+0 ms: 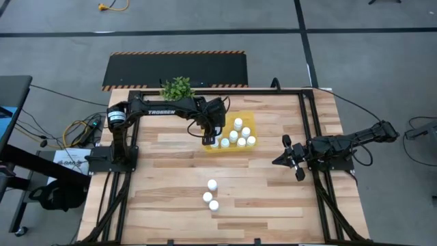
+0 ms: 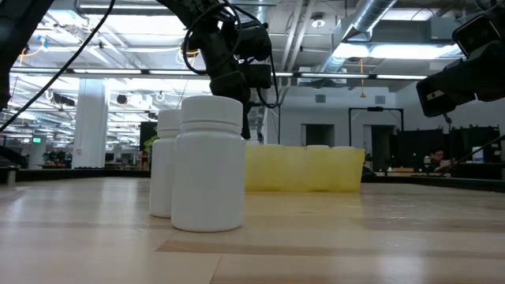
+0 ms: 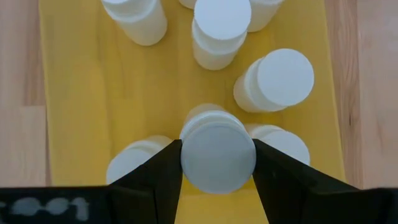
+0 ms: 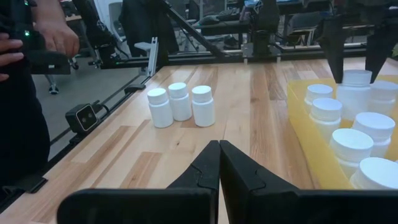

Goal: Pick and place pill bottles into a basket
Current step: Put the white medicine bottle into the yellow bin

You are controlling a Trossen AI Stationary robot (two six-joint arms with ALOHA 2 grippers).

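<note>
Here the yellow basket (image 1: 228, 146) serves as the landmark: it lies on the wooden table (image 1: 171, 184) just in front of the small green plant (image 1: 177, 87), toward the middle of the table's far half. The left gripper (image 1: 213, 135) hangs over the basket's left end, its two dark fingers (image 3: 155, 180) clamped on the cap of a pill bottle (image 3: 217, 155) that is held upright above the other bottles already in the basket (image 1: 239, 134). In the left wrist view those bottles stand close around the held one, two of them just beside it on either side, the rest farther along the yellow floor. Three more pill bottles (image 1: 210, 195) stand upright in a tight cluster on the bare wood, well apart from the basket on its near side; in the low view they loom in front of the basket's translucent wall (image 2: 304, 168). The right gripper (image 1: 292, 159) waits off the basket's right end, near the table's right rail, its fingers (image 4: 205, 171) pressed together on nothing. Beyond the table's edge, in the right wrist view, a person's hand (image 4: 59, 37) holds a dark object.
</note>
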